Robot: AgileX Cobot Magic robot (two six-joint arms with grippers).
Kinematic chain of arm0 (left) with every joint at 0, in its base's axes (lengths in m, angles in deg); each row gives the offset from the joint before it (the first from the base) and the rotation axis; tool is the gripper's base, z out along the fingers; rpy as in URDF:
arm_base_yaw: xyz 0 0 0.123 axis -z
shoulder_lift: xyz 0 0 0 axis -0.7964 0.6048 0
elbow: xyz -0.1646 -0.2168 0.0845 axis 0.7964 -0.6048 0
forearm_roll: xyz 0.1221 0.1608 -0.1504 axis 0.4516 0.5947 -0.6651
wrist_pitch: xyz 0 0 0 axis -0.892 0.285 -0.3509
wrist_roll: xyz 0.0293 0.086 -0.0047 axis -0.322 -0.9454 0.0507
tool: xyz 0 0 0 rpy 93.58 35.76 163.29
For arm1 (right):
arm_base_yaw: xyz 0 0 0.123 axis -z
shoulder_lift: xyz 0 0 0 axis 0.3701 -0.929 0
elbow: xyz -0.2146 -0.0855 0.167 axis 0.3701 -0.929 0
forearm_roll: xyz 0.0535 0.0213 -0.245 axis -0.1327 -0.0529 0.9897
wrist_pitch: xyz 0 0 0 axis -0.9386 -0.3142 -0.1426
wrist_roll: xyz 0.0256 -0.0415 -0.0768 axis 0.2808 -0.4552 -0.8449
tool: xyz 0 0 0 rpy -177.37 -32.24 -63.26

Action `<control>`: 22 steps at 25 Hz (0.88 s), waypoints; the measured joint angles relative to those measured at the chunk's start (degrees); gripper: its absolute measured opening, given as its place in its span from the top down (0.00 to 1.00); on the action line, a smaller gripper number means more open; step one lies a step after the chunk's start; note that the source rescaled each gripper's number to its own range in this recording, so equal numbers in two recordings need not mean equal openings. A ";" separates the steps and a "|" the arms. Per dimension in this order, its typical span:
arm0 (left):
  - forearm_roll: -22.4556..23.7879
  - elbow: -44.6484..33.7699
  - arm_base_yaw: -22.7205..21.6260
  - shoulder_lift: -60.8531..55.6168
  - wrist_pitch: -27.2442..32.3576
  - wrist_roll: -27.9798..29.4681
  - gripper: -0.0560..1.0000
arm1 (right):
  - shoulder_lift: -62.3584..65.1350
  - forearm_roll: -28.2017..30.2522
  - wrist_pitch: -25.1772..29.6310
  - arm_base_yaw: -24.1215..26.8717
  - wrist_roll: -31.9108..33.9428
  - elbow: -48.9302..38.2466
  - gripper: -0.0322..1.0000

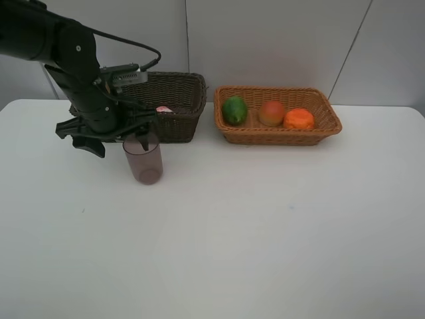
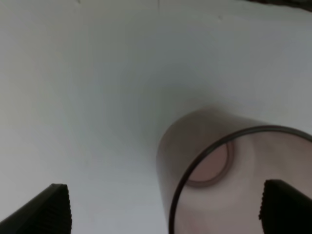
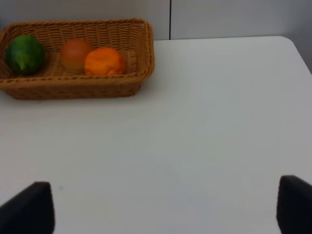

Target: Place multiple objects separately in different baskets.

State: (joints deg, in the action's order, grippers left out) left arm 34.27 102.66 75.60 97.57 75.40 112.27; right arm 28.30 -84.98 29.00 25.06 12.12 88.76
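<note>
Dark basket (image 1: 174, 100) partly behind arm; cup (image 2: 229, 175) blurred, cut off only in left wrist view.

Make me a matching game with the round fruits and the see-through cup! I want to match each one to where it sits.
Things:
1. green lime-like fruit
2. peach-coloured round fruit
3. orange fruit
4. translucent mauve cup

Places:
A. middle of the tan woven basket
B. standing on the white table, in front of the dark brown woven basket
C. left end of the tan basket
D. farthest right of the three fruits in the tan basket

Pairs: 1-C, 2-A, 3-D, 4-B
</note>
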 joint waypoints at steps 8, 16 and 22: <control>-0.13 0.00 -0.78 3.83 -2.96 0.24 0.00 | 0.00 0.00 0.00 0.00 0.00 0.00 0.01; -0.18 -0.33 -0.85 4.42 -5.42 0.24 0.03 | 0.00 0.00 0.00 0.00 0.00 0.00 0.01; -0.18 -0.33 -0.85 6.21 -5.11 0.29 0.46 | 0.00 0.00 0.00 0.00 0.00 0.00 0.01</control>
State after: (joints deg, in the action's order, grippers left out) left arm 34.08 102.34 74.75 103.78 70.28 112.56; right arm 28.30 -84.98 29.00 25.06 12.12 88.76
